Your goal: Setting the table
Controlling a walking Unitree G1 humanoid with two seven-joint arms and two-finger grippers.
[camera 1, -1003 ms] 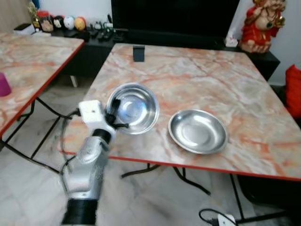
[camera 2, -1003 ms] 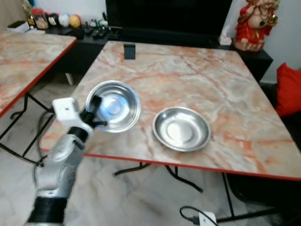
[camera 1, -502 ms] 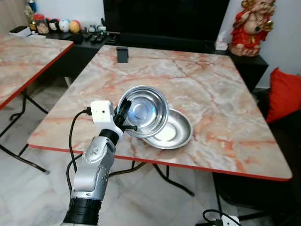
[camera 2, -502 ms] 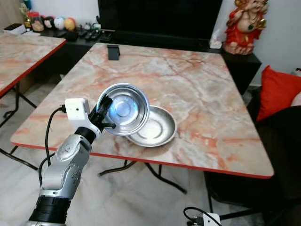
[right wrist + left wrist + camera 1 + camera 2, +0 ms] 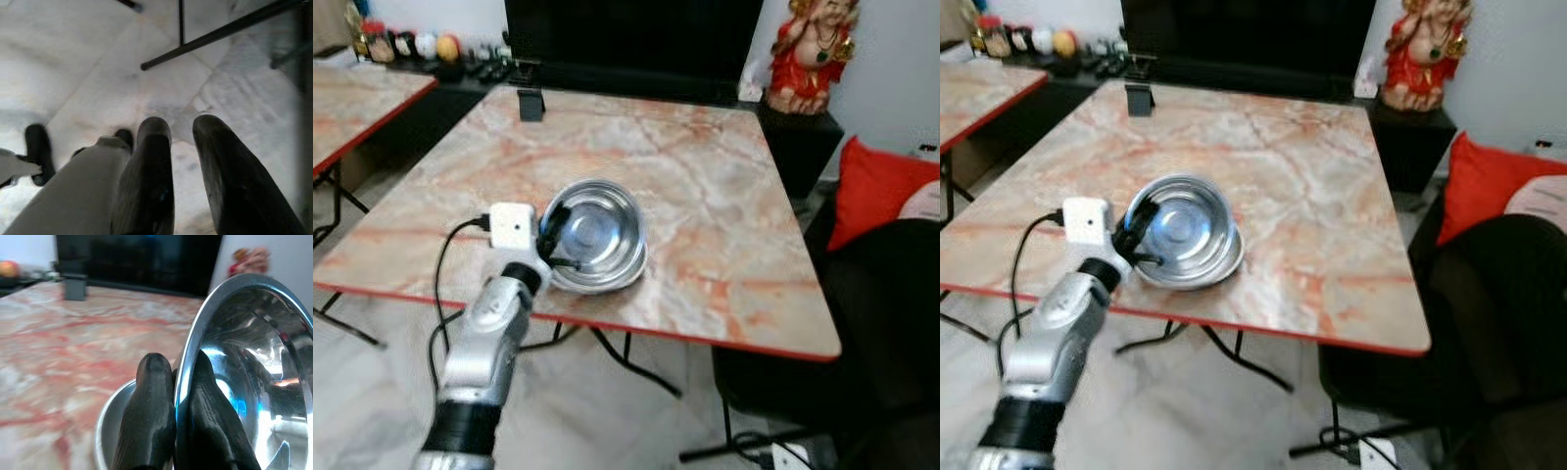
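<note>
My left gripper (image 5: 553, 230) is shut on the near rim of a shiny steel bowl (image 5: 597, 235). It holds the bowl tilted, directly over a shallow steel plate (image 5: 1229, 266) near the front edge of the marble table (image 5: 705, 196). In the left wrist view the two black fingers (image 5: 149, 406) pinch the bowl's rim (image 5: 254, 382), with the plate (image 5: 110, 431) just beneath. I cannot tell whether bowl and plate touch. My right gripper (image 5: 182, 132) hangs over the floor with its fingers slightly apart and nothing between them.
A small black stand (image 5: 530, 103) sits at the table's far left corner. A red figurine (image 5: 798, 54) stands behind the table, with a red cushion (image 5: 871, 186) and a dark seat (image 5: 862, 323) to the right. A second marble table (image 5: 362, 98) is at the left.
The camera has swung right. My left gripper carried the bowl rightward from beside the plate to directly over it, keeping it at about the same height.
</note>
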